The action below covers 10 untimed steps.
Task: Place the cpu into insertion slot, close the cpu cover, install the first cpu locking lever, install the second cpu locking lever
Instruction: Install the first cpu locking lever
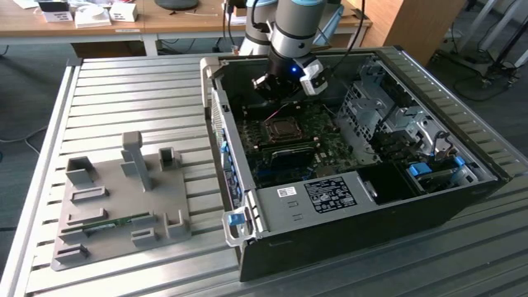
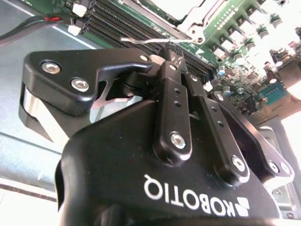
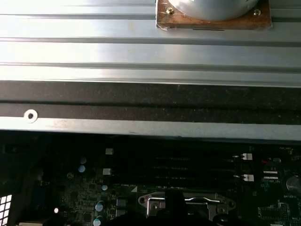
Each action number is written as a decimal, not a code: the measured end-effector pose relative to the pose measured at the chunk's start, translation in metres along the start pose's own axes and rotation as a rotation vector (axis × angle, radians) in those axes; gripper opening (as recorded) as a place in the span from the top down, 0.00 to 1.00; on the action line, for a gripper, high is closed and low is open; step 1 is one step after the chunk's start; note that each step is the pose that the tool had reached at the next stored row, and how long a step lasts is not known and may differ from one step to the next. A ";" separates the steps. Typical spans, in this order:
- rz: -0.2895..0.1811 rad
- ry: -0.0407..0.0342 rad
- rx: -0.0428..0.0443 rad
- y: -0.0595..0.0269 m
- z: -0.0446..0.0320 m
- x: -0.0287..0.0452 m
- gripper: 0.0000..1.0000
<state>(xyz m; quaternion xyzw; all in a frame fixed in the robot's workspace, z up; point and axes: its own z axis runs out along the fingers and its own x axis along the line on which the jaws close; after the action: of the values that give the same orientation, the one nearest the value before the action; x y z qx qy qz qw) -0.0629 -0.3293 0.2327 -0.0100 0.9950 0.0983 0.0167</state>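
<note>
Here the pincer (image 2: 175, 54) sits low inside the open computer case (image 1: 355, 241) on the slatted desk (image 1: 123, 93). Its fingers are pressed together at the end of a thin wire locking lever (image 2: 141, 41), possibly pinching it. Just beyond, the cpu cover (image 2: 195, 29) lies flat over the insertion slot (image 1: 285, 129).

We're seeing a black gripper (image 2: 175, 56) with white lettering; green circuit board (image 2: 235, 23); shiny silver cpu cover (image 1: 285, 129); black memory slots (image 2: 122, 23); ribbed silver-grey table (image 1: 148, 99); plain grey fixture plate (image 1: 107, 204); bright blue tab (image 1: 234, 218) on our dark case (image 1: 347, 241).
</note>
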 end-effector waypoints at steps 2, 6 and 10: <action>0.000 -0.0005 -0.0084 -0.0001 0.0010 0.0000 0.89; 0.000 -0.0005 -0.0130 -0.0002 0.0020 -0.0004 0.89; 0.000 -0.0006 -0.0139 0.0001 0.0029 -0.0023 0.89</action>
<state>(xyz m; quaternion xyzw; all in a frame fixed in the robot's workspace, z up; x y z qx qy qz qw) -0.0605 -0.3287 0.2300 -0.0099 0.9943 0.1052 0.0169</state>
